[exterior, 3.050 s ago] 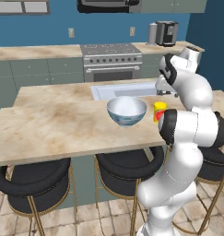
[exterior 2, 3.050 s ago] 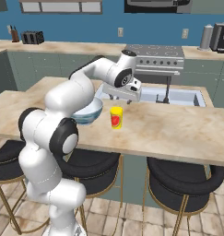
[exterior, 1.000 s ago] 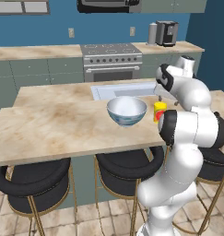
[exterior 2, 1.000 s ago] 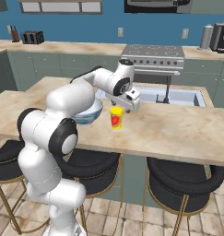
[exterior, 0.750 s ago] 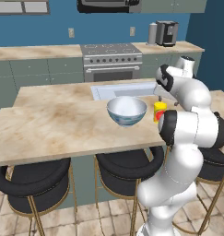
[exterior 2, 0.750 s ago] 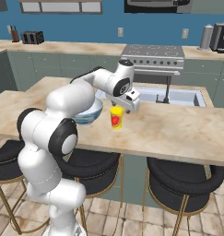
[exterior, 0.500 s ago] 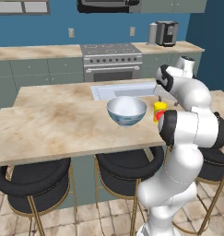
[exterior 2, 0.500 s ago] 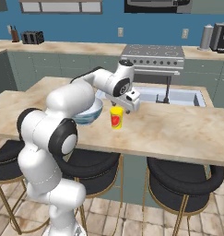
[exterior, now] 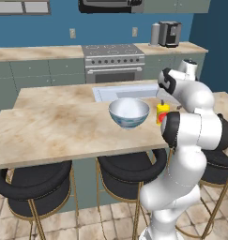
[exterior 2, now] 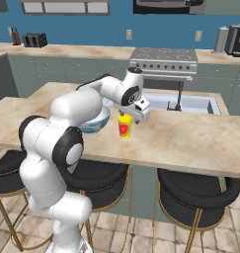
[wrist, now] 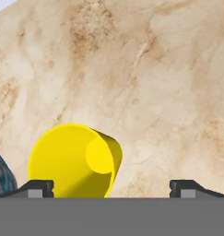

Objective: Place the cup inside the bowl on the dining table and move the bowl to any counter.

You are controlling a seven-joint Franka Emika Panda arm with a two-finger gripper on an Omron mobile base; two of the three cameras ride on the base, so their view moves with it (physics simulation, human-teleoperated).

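Cup [exterior 2: 124, 126] stands upright on the dining table [exterior 2: 190, 141] – long axis vertical, mouth up, red-orange patch facing the right base cam. In the hand view the cup [wrist: 74, 161] sits low at approx 7 o'clock, seen from above: open yellow rim toward the lens, base further off, so the cam looks down its axis at a slight slant.

Gripper [exterior 2: 137, 114] hangs just above and beside the cup, at its 1–2 o'clock in the right base view. Jaws spread wide, nothing between them – released. Fingertips [wrist: 37, 186] poke up at the bottom of the hand view, one overlapping the cup's left edge, the other well off to the right over bare marble. Can't tell if the near tip touches the cup.

Bowl [exterior: 129, 112] rests on the same table, upright, white inside, blue pattern outside. From the left base cam the cup [exterior: 162, 112] is at the bowl's 3 o'clock, near but apart, part hidden by the arm. A sliver of the bowl [wrist: 2, 177] shows at the hand view's 8 o'clock edge.

Behind, a counter [exterior: 35, 53] w/ stove [exterior: 113, 61] at 12 o'clock. Black stools [exterior: 33, 185] tuck under the table's near edge.
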